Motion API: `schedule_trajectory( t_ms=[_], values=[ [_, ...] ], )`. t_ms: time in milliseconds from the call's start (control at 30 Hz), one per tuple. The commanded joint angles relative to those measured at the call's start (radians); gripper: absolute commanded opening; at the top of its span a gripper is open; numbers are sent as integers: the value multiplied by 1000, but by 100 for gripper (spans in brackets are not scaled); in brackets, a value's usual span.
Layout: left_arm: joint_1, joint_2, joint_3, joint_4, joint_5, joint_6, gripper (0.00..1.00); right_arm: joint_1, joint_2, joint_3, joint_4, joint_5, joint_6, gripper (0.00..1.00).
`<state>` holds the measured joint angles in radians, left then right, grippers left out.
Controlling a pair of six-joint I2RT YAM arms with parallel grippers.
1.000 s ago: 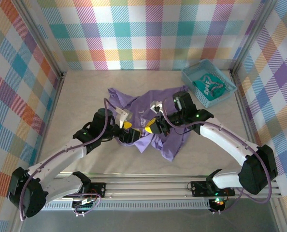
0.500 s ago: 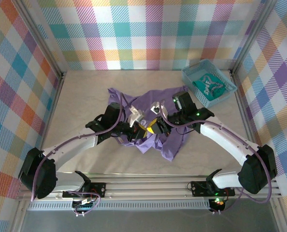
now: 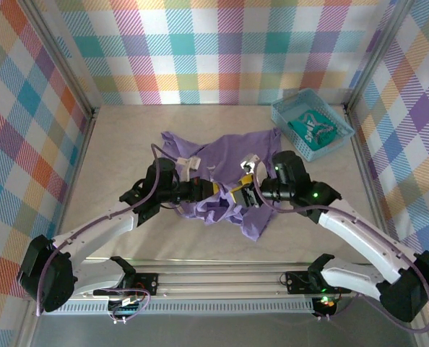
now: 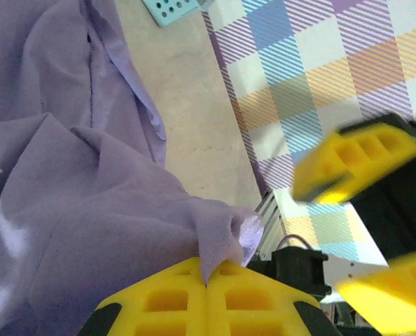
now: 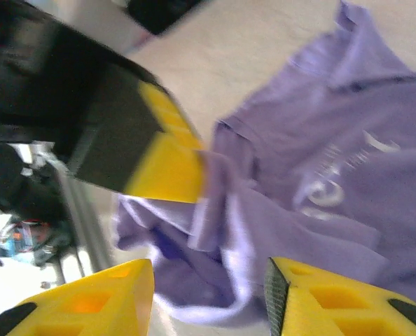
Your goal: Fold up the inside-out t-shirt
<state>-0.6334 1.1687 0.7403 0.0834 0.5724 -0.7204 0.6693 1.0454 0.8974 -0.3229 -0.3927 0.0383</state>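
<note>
The inside-out t-shirt (image 3: 225, 160) is lying crumpled on the bench (image 3: 120, 137), near the teal basket (image 3: 280, 116), to its left and nearer the arms' bases. The left arm (image 3: 99, 228) is reaching in on the shirt's side farthest from the basket. Its jaws are pressing fully together on a peaked fold of lavender cloth, which is sticking up from between the yellow fingers (image 4: 166, 301). The right arm (image 3: 359, 235) is reaching in on the side nearer the basket. Its jaws are standing partly apart, with rumpled shirt fabric lying beyond the fingertips (image 5: 334, 301), not between them. A teal-green garment (image 3: 317, 126) is sitting inside the basket.
</note>
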Motion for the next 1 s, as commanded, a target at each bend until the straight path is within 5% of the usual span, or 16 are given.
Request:
schedule_trajectory(
  t_ms=[0,133,500,700,900,967],
  values=[
    [-5,-45,-2,56,-27,-96,0,11,12,-54,180,-230,46,46],
    [-3,-55,-2,47,-34,-94,0,30,74,-93,295,-278,127,40],
    [-4,-66,-4,21,-35,-61,0,29,157,-41,243,-50,174,39],
    [-2,-68,-5,9,-32,-47,0,30,176,-15,257,-80,165,37],
    [-3,-69,-7,5,-35,-39,0,30,183,3,256,-97,148,26],
    [-3,-69,-5,2,-37,-36,0,30,186,9,242,-93,138,15]
  ],
)
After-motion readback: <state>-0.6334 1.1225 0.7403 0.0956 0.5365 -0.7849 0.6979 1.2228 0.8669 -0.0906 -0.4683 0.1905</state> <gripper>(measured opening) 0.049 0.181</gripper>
